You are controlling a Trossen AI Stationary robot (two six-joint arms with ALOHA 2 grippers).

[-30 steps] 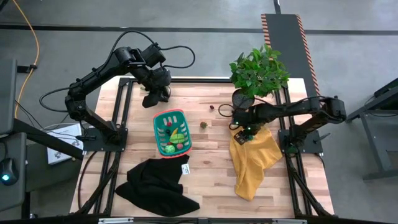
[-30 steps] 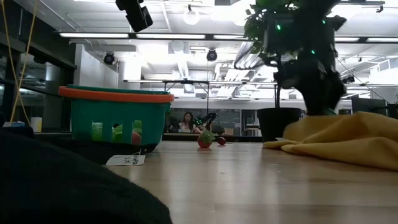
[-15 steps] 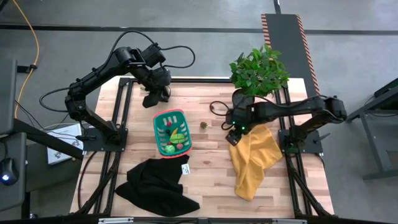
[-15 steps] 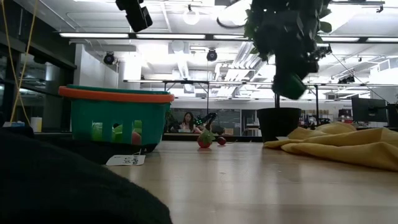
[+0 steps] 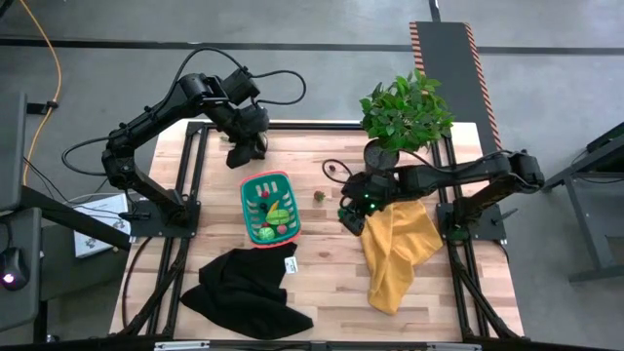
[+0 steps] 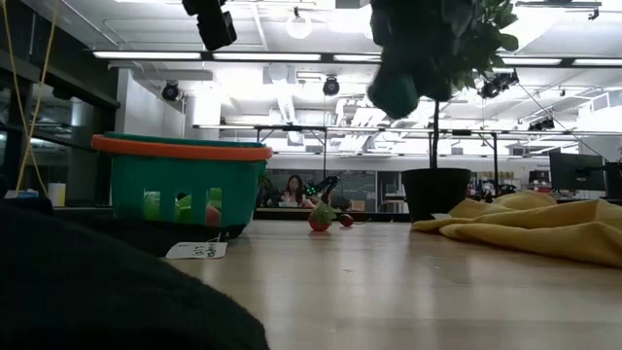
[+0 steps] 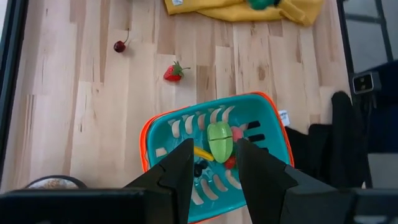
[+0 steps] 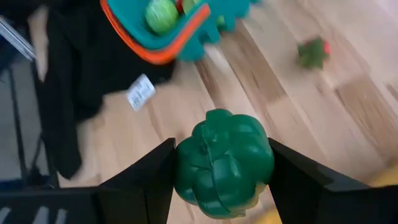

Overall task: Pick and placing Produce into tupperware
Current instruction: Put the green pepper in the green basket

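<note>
Transfer under way: right gripper (image 8: pixel 222 163), fingers pinching green toy vegetable (image 8: pixel 224 163), moved off yellow cloth (image 5: pixel 398 249) toward teal basket (image 5: pixel 248 191), likely delivery pending; left gripper (image 7: pixel 211 171) parked above basket, fingers spread on nothing; strawberry (image 7: pixel 173 72) and cherry (image 7: pixel 119 45) left on table (image 5: pixel 331 263).

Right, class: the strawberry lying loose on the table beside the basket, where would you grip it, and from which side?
Grip the strawberry across its red body, coming straight down from above. It lies on its side on bare wood, clear of the basket and the cherry, leafy cap pointing sideways.
</note>
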